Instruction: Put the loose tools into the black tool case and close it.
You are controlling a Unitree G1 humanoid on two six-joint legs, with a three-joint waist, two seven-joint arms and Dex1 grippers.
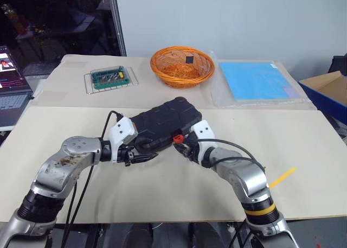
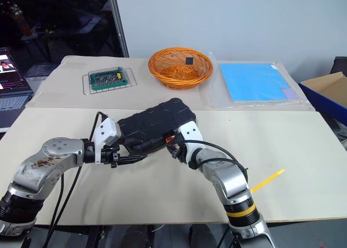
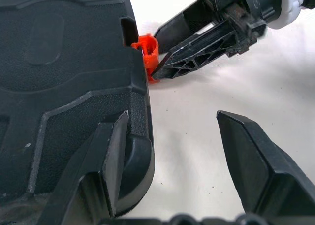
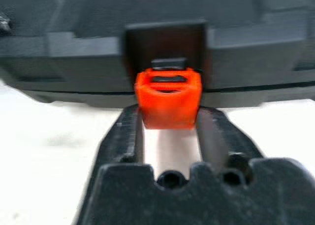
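The black tool case (image 1: 162,120) lies closed on the table, slanting from near left to far right. Its orange latch (image 4: 168,99) sits on the near edge. My right gripper (image 1: 181,145) is shut on the latch, one finger against each of its sides. My left gripper (image 3: 172,116) stands open at the case's near left corner. One of its fingers (image 3: 110,156) lies over the lid's edge and the other hangs over bare table. The loose tools are out of view.
An orange wicker basket (image 1: 182,66) stands at the back centre, with a green board on a wire rack (image 1: 111,78) to its left and a blue sheet (image 1: 260,80) to its right. A laptop (image 1: 11,90) sits far left. A yellow strip (image 1: 282,177) lies near right.
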